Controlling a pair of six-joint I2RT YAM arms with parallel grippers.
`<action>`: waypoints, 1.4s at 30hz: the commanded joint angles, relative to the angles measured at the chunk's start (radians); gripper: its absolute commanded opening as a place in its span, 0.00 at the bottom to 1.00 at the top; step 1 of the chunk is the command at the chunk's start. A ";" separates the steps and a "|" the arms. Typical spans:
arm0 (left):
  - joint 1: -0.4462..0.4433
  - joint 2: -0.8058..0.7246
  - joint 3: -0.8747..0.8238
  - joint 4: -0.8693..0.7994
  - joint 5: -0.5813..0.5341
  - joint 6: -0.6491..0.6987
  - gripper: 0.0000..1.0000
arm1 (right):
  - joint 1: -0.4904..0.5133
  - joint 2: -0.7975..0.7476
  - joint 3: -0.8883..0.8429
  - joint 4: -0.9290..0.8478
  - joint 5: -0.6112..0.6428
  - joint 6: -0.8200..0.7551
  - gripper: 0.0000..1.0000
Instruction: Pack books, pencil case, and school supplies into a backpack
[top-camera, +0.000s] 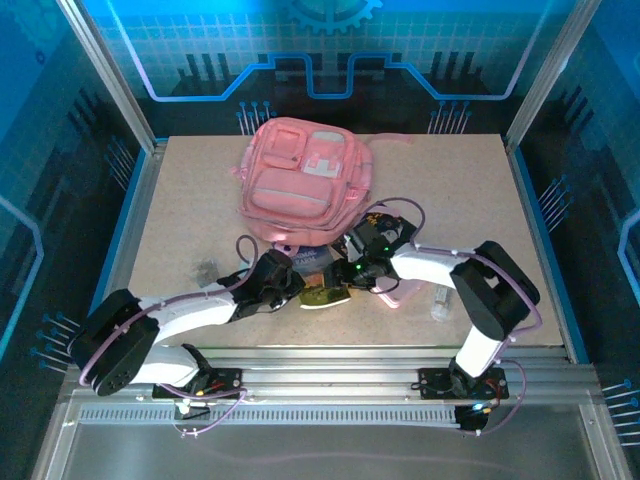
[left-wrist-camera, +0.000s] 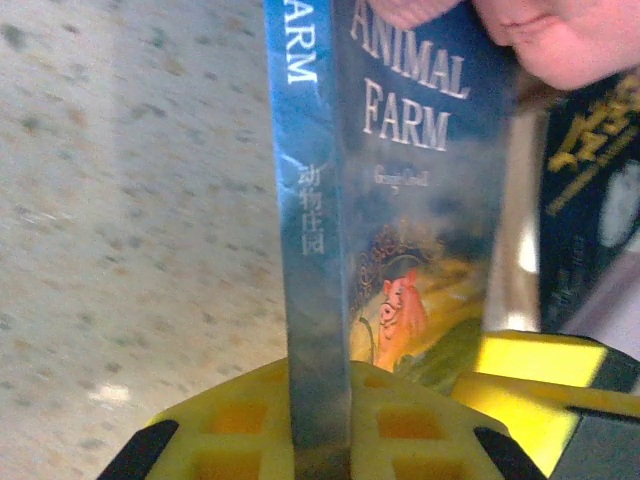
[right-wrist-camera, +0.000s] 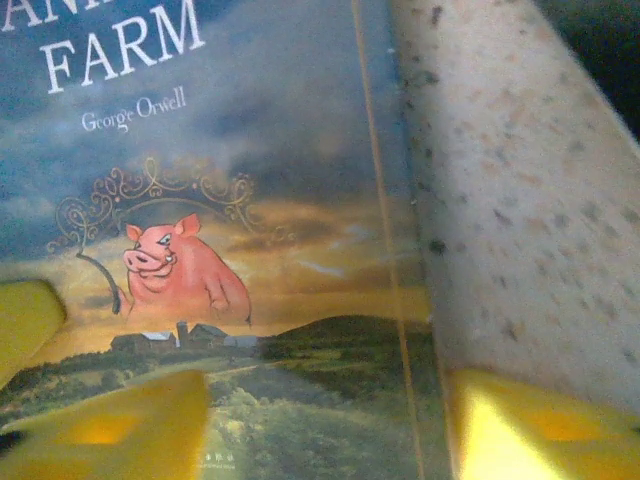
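Blue paperback (left-wrist-camera: 420, 200): judged light, thin, bendy, with a slick cover. Location: mid-desk (top-camera: 180, 200), just near of the backpack (top-camera: 305, 180). Left pincer (left-wrist-camera: 320, 435) clamps its spine, likely the stiffest hold. Right pincer (right-wrist-camera: 320, 430) is spread wide astride its edge.

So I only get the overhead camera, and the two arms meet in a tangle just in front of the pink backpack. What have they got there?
Observer: The left gripper is clamped on the spine of a blue book titled Animal Farm.
Operator: And the other arm?
Observer: The right gripper stands open over that book's cover, which shows a pink pig.
Operator: Anything else nearby?
Observer: A black book with yellow lettering sits right beside the blue one.
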 joint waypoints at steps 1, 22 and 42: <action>-0.022 -0.076 0.128 0.020 0.045 0.003 0.00 | -0.048 -0.153 0.024 -0.162 0.027 -0.057 0.87; 0.006 0.182 0.653 0.318 0.119 0.263 0.00 | -0.489 -0.548 0.180 -0.242 -0.113 0.002 1.00; -0.007 0.373 0.513 0.792 -0.087 0.080 0.00 | -0.288 -0.497 -0.251 0.753 0.072 0.598 0.99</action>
